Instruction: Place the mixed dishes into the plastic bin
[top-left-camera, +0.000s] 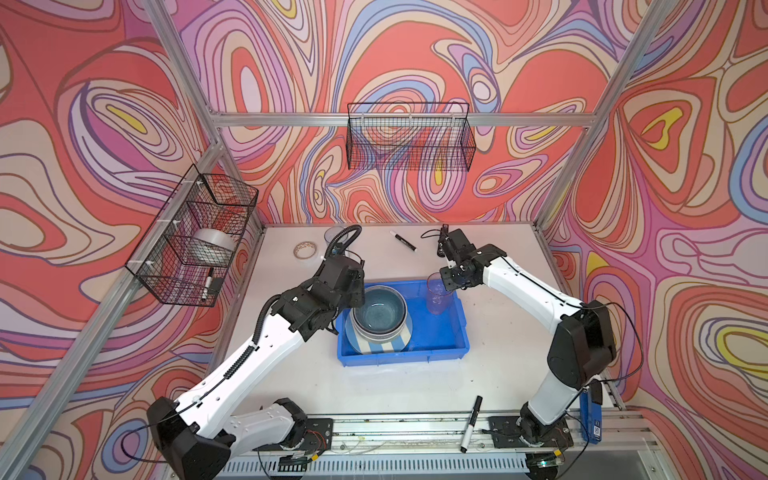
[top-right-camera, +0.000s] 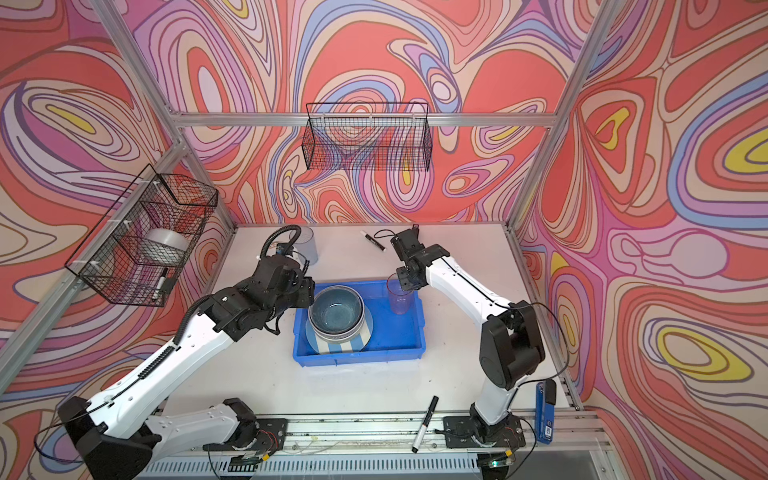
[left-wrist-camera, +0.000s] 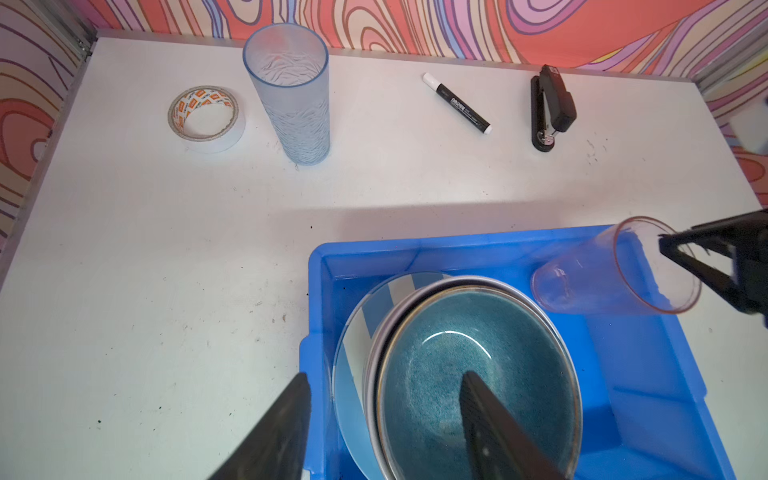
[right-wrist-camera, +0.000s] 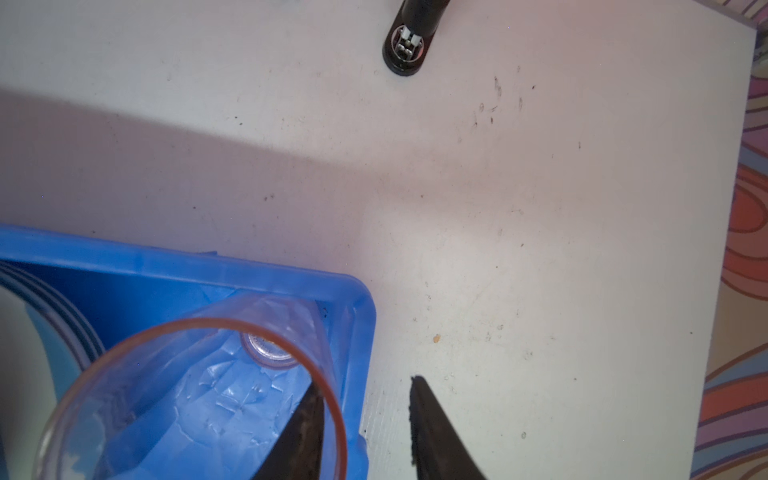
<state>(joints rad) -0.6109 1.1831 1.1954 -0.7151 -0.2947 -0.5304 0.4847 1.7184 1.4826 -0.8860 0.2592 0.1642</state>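
The blue plastic bin (top-left-camera: 415, 358) (top-right-camera: 361, 353) sits mid-table. In its left half a dark blue bowl (top-left-camera: 380, 309) (left-wrist-camera: 469, 345) nests in a lavender bowl (left-wrist-camera: 372, 365) on a blue-white striped plate (top-left-camera: 382, 347) (left-wrist-camera: 353, 332). A clear pink tumbler (top-left-camera: 437, 297) (right-wrist-camera: 187, 395) stands in the bin's far right corner. My right gripper (right-wrist-camera: 365, 384) is open astride its rim, one finger inside and the other outside with a gap. My left gripper (left-wrist-camera: 386, 376) hangs open and empty over the bin's left wall. A bluish tumbler (top-left-camera: 334, 235) (left-wrist-camera: 291, 95) stands at the back left.
A tape roll (left-wrist-camera: 206, 118), a marker (left-wrist-camera: 457, 103) and a black stapler (left-wrist-camera: 550, 108) lie along the back of the table. Another marker (top-left-camera: 471, 424) lies on the front rail. Black wire baskets hang on the back wall (top-left-camera: 409, 137) and the left wall (top-left-camera: 191, 237).
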